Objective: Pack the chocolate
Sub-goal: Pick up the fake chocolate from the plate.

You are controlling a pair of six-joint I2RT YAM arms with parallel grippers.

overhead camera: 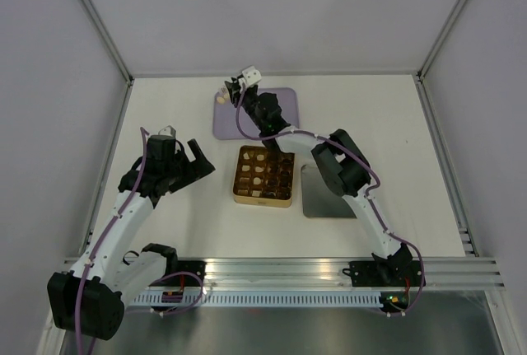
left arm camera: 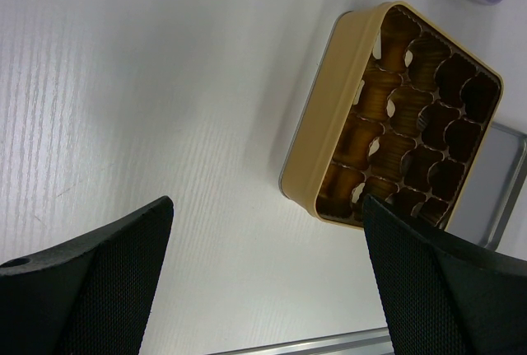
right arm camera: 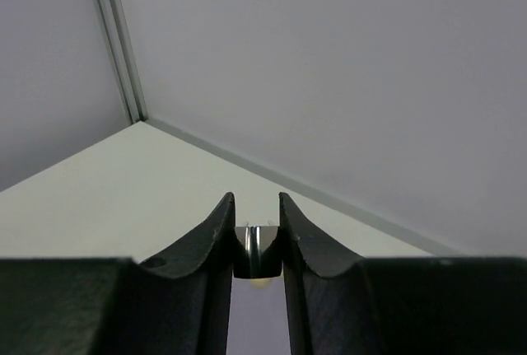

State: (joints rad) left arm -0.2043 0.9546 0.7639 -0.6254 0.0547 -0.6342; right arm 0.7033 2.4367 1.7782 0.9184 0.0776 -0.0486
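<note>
My right gripper (overhead camera: 235, 90) hangs over the back of the table, nearly shut, with a small silvery piece between its fingers. A pale cream piece of chocolate (overhead camera: 221, 99) shows at the gripper's tip, over the left edge of the purple tray (overhead camera: 284, 112). The same piece (right arm camera: 261, 281) peeks out just below the silvery piece; I cannot tell whether it is pinched or lying on the tray. The gold gridded tin (overhead camera: 263, 198) sits mid-table with several cream pieces (left arm camera: 389, 109) in its cells. My left gripper (overhead camera: 200, 160) stands open left of the tin (left arm camera: 329, 137), holding nothing.
A flat grey metal sheet (overhead camera: 325, 194) lies right of the tin, partly under the right arm. White walls with metal frame rails (right arm camera: 123, 50) close in the table at the back and sides. An aluminium rail (overhead camera: 329, 268) runs along the near edge.
</note>
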